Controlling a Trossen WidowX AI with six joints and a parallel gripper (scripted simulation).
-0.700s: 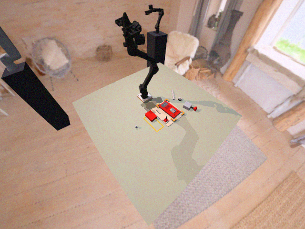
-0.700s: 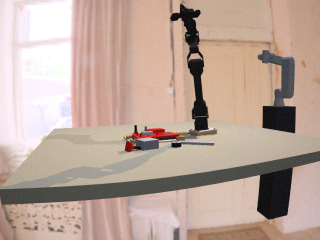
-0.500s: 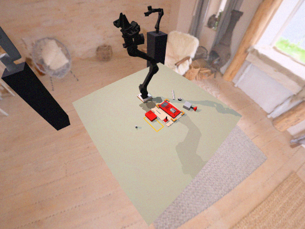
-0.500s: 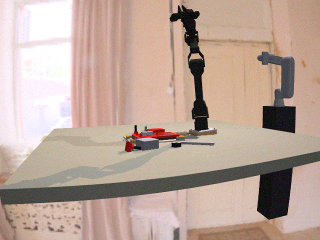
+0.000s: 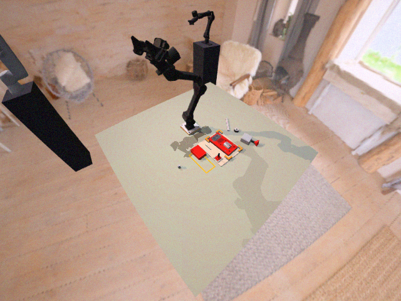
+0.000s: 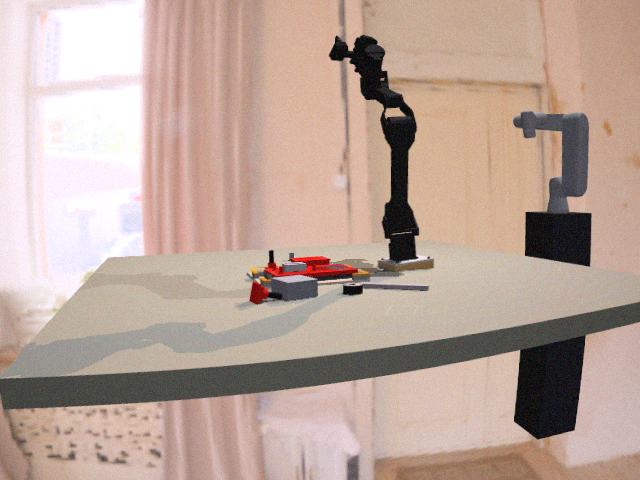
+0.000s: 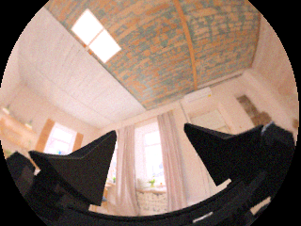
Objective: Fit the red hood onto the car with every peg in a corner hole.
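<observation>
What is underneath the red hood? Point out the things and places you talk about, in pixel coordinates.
The hood (image 5: 198, 152) lies roof up, partly over the yellow outline (image 5: 198, 164), whose rest shows past its edge. Whatever its shell covers, and its underside, cannot be seen from above; in the exterior view, the chassis (image 6: 310, 270) blocks its lower part.
</observation>
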